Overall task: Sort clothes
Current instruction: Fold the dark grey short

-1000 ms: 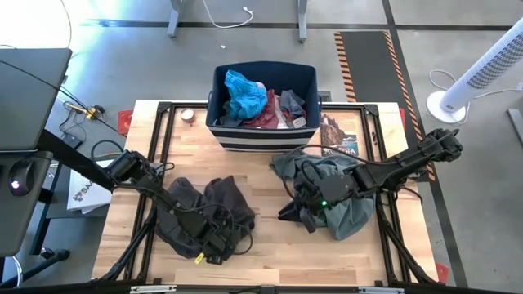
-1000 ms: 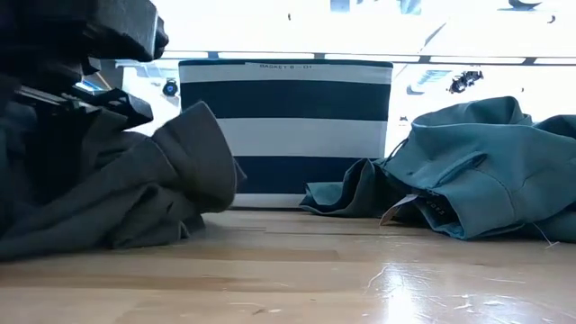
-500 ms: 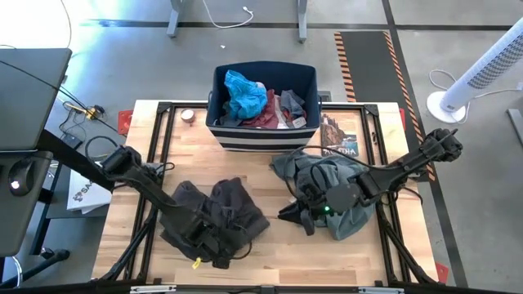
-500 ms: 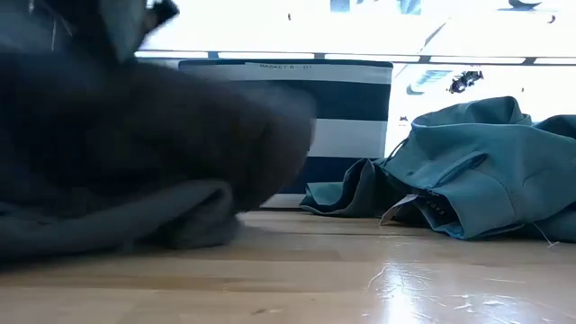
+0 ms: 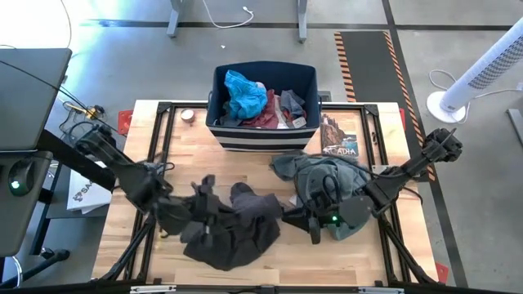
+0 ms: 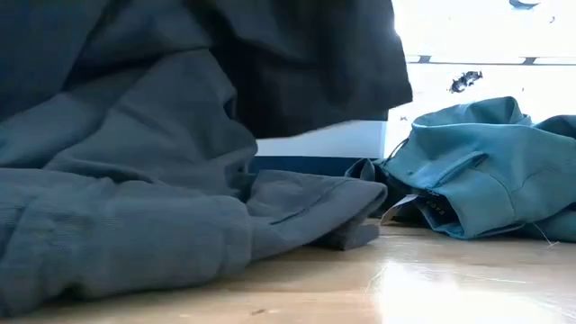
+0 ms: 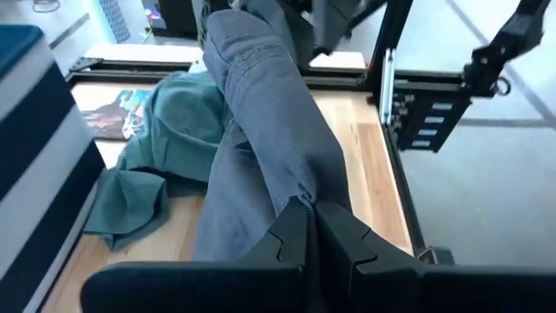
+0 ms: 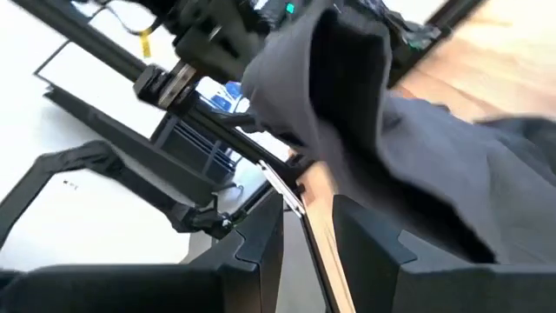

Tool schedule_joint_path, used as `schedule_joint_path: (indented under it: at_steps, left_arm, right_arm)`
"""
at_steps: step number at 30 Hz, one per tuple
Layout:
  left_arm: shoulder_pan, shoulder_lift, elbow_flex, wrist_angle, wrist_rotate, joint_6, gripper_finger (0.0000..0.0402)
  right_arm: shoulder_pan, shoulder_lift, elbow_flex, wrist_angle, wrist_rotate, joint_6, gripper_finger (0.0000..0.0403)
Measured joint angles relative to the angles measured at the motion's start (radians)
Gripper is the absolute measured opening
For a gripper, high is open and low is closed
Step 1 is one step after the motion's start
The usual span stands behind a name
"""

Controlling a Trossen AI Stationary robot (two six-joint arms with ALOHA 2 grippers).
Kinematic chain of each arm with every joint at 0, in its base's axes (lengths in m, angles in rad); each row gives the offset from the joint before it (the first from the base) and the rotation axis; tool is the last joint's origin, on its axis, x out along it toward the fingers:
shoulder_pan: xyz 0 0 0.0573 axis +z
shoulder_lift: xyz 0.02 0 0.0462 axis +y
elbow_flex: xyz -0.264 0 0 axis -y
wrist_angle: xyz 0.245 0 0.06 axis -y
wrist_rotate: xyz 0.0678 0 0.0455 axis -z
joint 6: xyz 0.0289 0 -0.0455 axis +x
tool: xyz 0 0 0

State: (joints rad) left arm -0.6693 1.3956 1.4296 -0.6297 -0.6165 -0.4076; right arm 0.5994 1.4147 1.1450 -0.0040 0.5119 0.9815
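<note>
The dark grey-brown trousers (image 5: pixel 237 233) fill the near left of the table and most of the low view (image 6: pixel 135 180). My left gripper (image 5: pixel 202 211) is shut on them and holds their upper part raised; their lower part (image 6: pixel 297 207) lies on the table. The grey-green shirt (image 5: pixel 327 175) lies in a heap at the right (image 6: pixel 468 171). My right gripper (image 5: pixel 288 217) hovers open at the shirt's left edge, pointing at the trousers, with nothing between its fingers (image 8: pixel 261 252). Bright blue (image 5: pixel 245 94) and maroon (image 5: pixel 265 116) clothes lie in the bin. My left gripper pinches a bunched fold of the trousers (image 7: pixel 291 198) between its two shut fingers (image 7: pixel 343 239). The fingers slant downward from the table's left side. The cloth runs away from the fingertips in a long band; its lower folds rest on the table.
The navy bin with white stripes (image 5: pixel 261 137) stands at the middle of the far edge. A printed booklet (image 5: pixel 339 140) lies to its right and a small round object (image 5: pixel 188 116) to its left. Bare wood shows along the near edge (image 6: pixel 450 279).
My left gripper has gone up and toward the table's right and has tipped up from pointing steeply down. It draws the trousers' upper part off the table; the heap has spread rightward and its lower part stays down. My right gripper has turned toward the trousers.
</note>
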Motion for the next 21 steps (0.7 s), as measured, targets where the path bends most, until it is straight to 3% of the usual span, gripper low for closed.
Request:
schedule_joint_path:
  at_steps: [5,10,13,21]
  left_arm:
    - [0.001,-0.042,0.0,-0.008,-0.023,0.0,0.0001]
    - [0.001,-0.055,0.0,-0.007,-0.029,-0.022,0.0001]
    - [0.0,-0.055,0.0,-0.007,-0.069,-0.07,0.0001]
    - [0.076,-0.059,0.0,-0.006,-0.154,-0.142,0.0001]
  right_arm:
    - [0.017,0.0,0.0,0.021,0.01,-0.071,0.0099]
    - [0.009,0.0,0.0,-0.119,0.036,-0.011,0.0099]
    - [-0.022,0.0,0.0,-0.152,-0.028,-0.004,0.0099]
    - [-0.106,0.0,0.0,-0.108,-0.258,-0.191,0.0099]
